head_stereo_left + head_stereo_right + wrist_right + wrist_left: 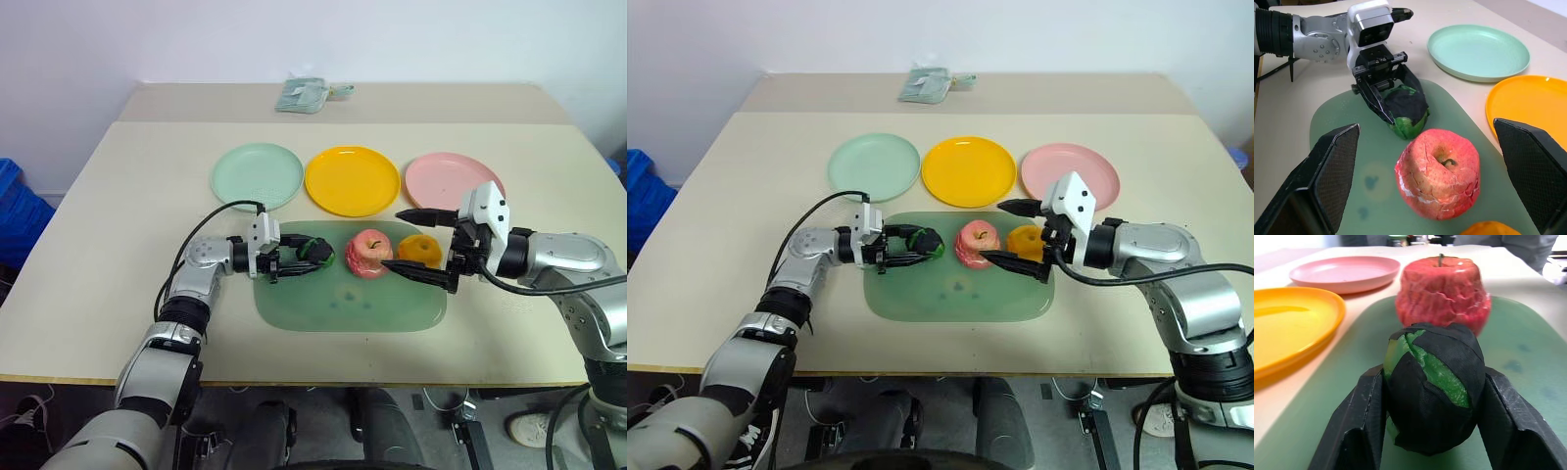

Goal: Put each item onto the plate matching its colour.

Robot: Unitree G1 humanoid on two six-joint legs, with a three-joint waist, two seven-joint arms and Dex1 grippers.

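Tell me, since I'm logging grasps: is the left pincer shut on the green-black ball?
Shut on it: the left pincer has a finger against each side of the green-black ball, which rests on the mat.

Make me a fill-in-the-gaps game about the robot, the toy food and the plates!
1. The left gripper is shut on the green and black ____.
2. The pink-red apple sits on the pale green ____.
3. The plate between the mint green plate and the pink plate is coloured ____.
4. The right gripper has its fingers ____.

Missing words: ball; mat; yellow; open
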